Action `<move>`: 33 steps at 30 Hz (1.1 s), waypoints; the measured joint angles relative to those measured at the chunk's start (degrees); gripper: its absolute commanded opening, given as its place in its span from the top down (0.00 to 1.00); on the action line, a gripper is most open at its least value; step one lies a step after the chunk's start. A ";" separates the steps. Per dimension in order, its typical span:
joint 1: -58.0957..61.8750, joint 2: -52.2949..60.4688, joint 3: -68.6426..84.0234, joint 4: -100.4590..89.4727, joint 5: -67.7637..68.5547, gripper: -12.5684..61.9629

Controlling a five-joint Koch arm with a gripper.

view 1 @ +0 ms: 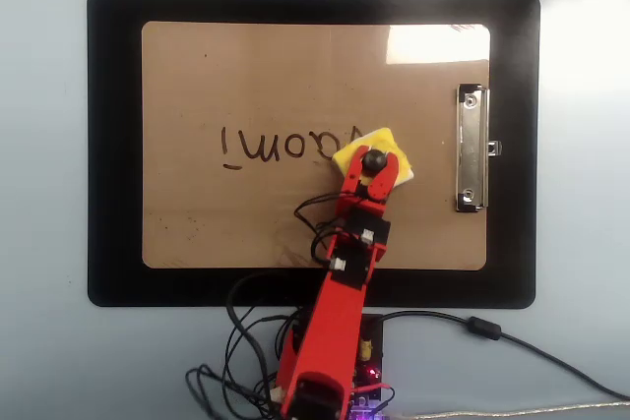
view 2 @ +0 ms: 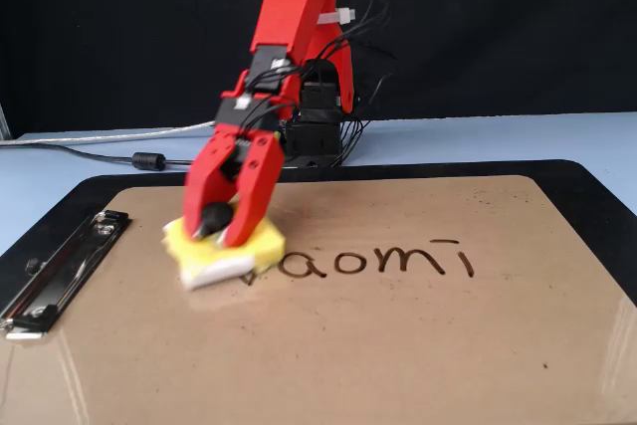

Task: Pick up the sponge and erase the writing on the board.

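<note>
The red hand (view 2: 221, 226) is pinched tight on the black knob of the yellow sponge (view 2: 261, 246). Sponge sits flat on the brown board (view 1: 246, 223), covering the 1st letter of the writing (view 2: 388, 259), approx 3 o'clock from board's middle in overhead view.

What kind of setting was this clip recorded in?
Probably a hobby or lab bench set up for recording, not a home room. A pale blue table holds a black mat under the board, loose cables trail around the arm's base, and a black backdrop hangs behind.
</note>
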 measured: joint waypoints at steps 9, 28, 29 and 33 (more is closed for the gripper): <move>2.11 5.89 7.91 -2.11 -2.20 0.94; 2.02 8.53 17.31 -18.98 -5.19 0.94; 2.02 7.21 15.47 -18.98 -5.19 0.94; -1.85 -6.77 -1.76 -18.98 -5.45 0.94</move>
